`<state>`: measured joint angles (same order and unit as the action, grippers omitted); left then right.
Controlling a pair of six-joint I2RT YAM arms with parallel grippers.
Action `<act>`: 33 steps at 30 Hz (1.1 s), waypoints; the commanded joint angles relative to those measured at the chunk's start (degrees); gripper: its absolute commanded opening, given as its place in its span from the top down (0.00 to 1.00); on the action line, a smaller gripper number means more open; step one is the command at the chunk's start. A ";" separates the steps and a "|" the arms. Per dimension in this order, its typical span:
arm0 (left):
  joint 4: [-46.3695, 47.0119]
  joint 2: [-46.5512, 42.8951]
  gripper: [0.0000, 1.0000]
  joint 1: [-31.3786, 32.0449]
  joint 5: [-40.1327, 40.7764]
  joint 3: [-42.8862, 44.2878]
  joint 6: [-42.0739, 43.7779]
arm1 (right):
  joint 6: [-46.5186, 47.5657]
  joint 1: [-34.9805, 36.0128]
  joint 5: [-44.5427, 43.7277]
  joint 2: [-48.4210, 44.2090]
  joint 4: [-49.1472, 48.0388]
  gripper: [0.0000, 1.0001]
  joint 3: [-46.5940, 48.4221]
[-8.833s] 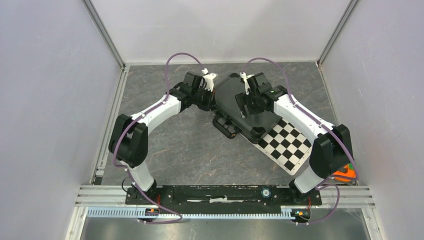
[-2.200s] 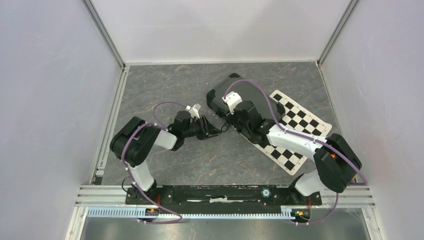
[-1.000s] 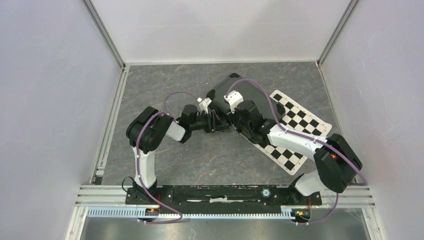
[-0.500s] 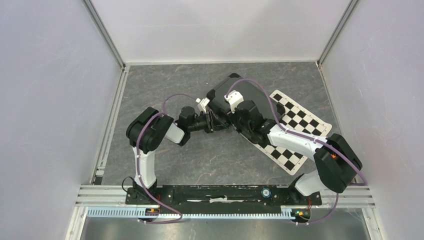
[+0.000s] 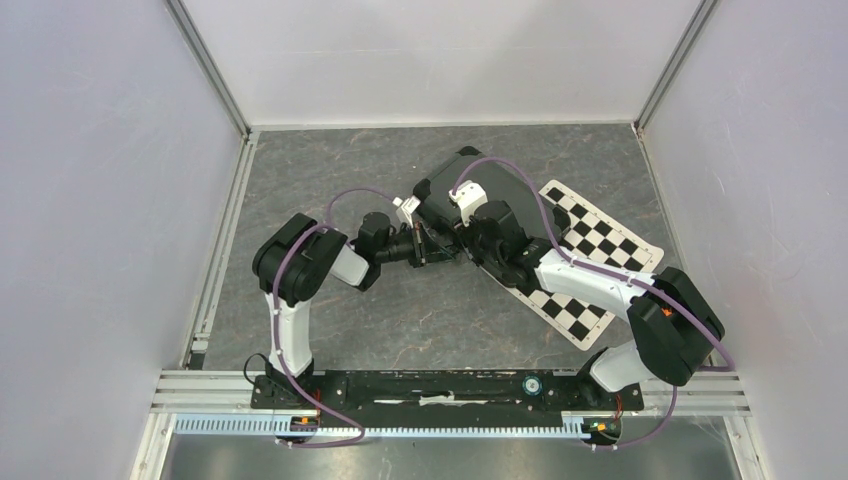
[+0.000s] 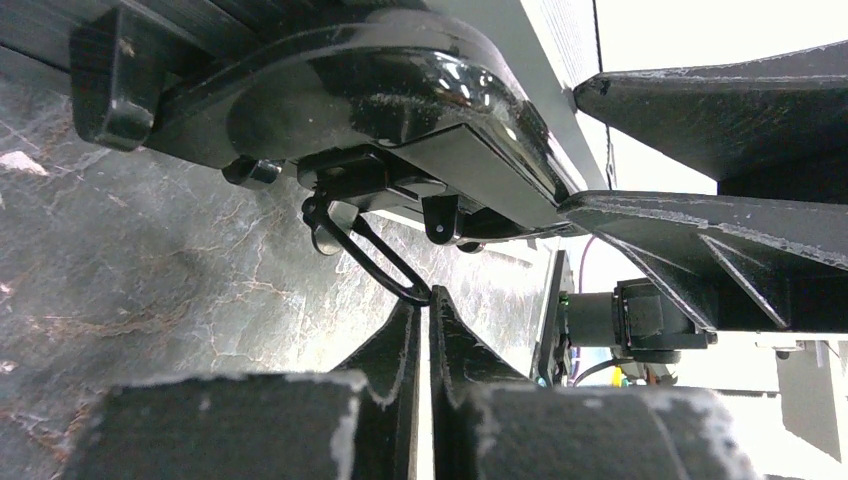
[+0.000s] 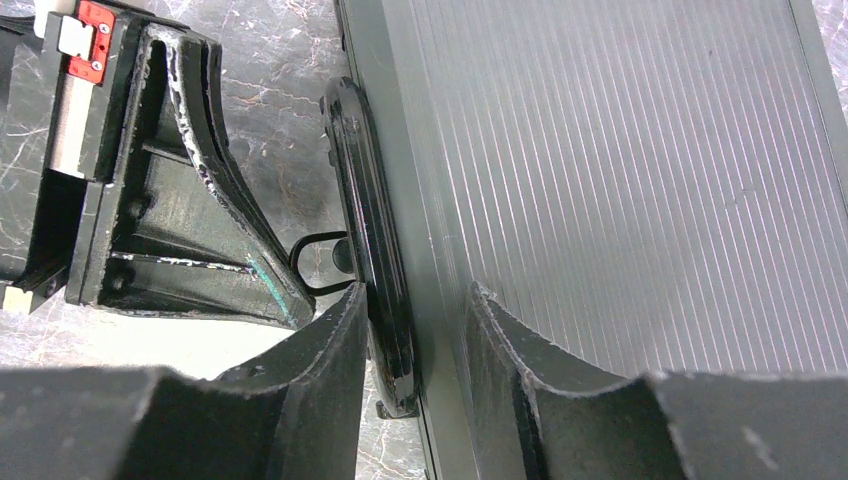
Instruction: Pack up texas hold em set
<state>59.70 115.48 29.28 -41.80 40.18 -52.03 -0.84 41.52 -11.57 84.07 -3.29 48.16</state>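
Left end effector (image 6: 428,305) pinched shut, right end effector (image 7: 415,300) jaws apart

I can read no text, number or brand in any view; the ribbed black hard case (image 7: 620,180) bears none.

black-and-white checkered mat (image 5: 605,235) lies askew on the grey marbled tabletop (image 5: 330,170), right of centre
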 commanded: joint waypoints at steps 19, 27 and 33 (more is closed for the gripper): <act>-1.55 -1.32 0.87 -0.03 2.69 2.93 4.62 | -2.37 -0.47 2.08 2.53 5.04 0.59 -2.28; 2.21 -2.61 0.48 -0.05 1.63 2.49 2.50 | -1.84 -0.47 2.99 2.88 5.26 0.63 -2.06; 3.63 -1.72 0.54 -0.08 1.47 2.67 1.45 | -1.89 -0.52 3.31 3.04 5.31 0.64 -2.02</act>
<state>58.43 113.84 29.34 -40.18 41.93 -49.63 -1.21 41.23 -10.90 84.07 -3.46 48.16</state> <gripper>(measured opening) 0.516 0.410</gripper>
